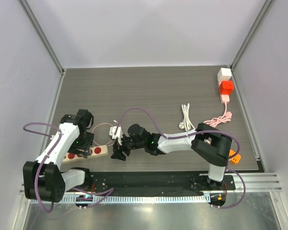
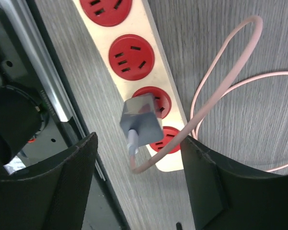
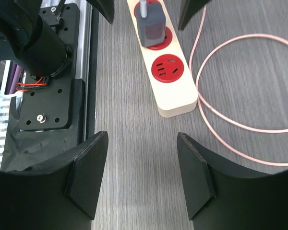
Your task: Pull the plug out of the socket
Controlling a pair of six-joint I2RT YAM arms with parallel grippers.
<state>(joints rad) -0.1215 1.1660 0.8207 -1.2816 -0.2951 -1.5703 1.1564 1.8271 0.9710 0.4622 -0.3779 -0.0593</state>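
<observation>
Grey plug [image 2: 141,122] sits in a red socket near the end of the power strip [image 3: 175,103] on the counter [image 3: 129,86]. Left claw [image 2: 140,165] hangs released, straddling it: lower, clench squarely, pull straight out. Right claw [image 3: 140,158], also released, should pin the strip.

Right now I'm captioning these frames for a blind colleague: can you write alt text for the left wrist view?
A grey plug sits in a red socket of a cream strip, its pink cable looping right over the table. The open left gripper hovers astride the plug.
</observation>
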